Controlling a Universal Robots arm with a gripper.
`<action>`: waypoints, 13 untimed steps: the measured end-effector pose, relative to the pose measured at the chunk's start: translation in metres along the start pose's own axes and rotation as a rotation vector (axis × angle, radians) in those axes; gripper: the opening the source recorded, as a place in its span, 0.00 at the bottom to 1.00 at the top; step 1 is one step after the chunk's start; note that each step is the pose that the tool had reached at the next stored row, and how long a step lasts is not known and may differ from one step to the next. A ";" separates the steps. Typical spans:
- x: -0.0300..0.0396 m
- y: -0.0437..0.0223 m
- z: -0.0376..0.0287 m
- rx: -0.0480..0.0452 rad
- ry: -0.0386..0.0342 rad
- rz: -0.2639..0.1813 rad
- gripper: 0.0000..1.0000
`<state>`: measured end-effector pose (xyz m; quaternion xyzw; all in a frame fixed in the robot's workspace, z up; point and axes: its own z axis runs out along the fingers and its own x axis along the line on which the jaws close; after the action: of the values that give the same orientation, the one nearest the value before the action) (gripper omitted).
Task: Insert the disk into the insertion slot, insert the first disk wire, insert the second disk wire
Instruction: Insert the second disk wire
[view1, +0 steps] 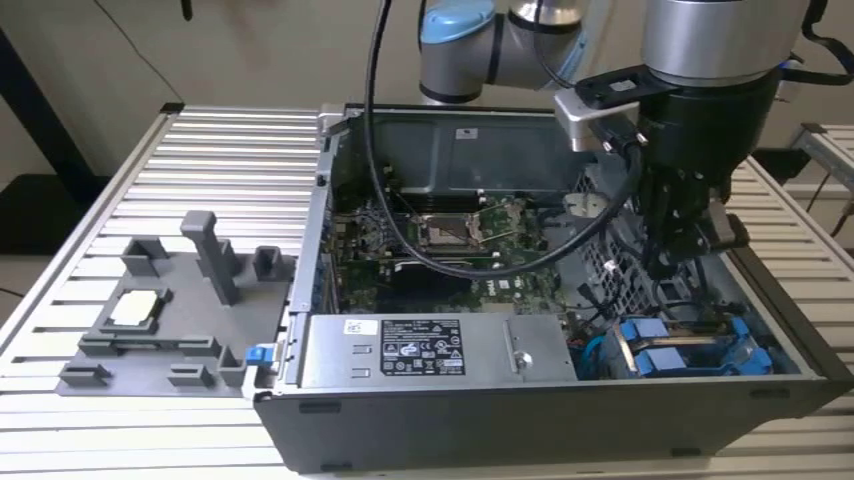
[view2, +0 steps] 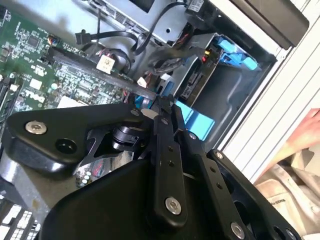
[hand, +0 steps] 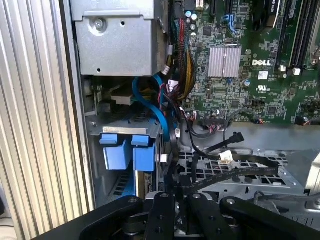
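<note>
1. Blue plastic carrier of the disk (view1: 683, 352) sits in the grey sheet-metal insertion slot (view1: 747, 330), at the front corner of the open grey computer case (view1: 534, 430) on the exterior view's right. Two blue tabs face up, side by side.
2. First wrist view: the same blue tabs of the disk (hand: 127, 152) stand flush in the metal cage of the insertion slot (hand: 95, 125), just below the large grey metal box (hand: 115, 37).
3. Second wrist view: the disk (view2: 235, 52) shows in the cage near the case wall.
4. Black tool (view1: 681, 240) hangs from the silver arm, reaching down into the case beside the cage and above the perforated floor.
5. Tool state: fingers look narrow in both wrist views, likely pinching a thin black flat cable (hand: 235, 175). Contact is hidden behind the fingers, so I cannot tell for sure.
6. Thin blue cable (hand: 152, 107) runs from the cage area up toward the green motherboard (hand: 250, 60).
7. Grey fixture plate with upright pegs (view1: 174, 300) lies on the ribbed aluminium tabletop (view1: 214, 150), on the exterior view's left of the case.
</note>
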<state>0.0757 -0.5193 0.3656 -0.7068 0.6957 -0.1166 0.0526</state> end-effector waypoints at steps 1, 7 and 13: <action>0.0016 -0.0021 0.0010 -0.0020 -0.0001 0.000 0.16; 0.0136 -0.0106 0.0061 -0.0141 -0.0004 -0.001 0.16; 0.0279 -0.0161 0.0098 -0.0371 -0.0011 -0.003 0.16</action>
<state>0.0938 -0.5475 0.3625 -0.7089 0.6966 -0.1034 0.0397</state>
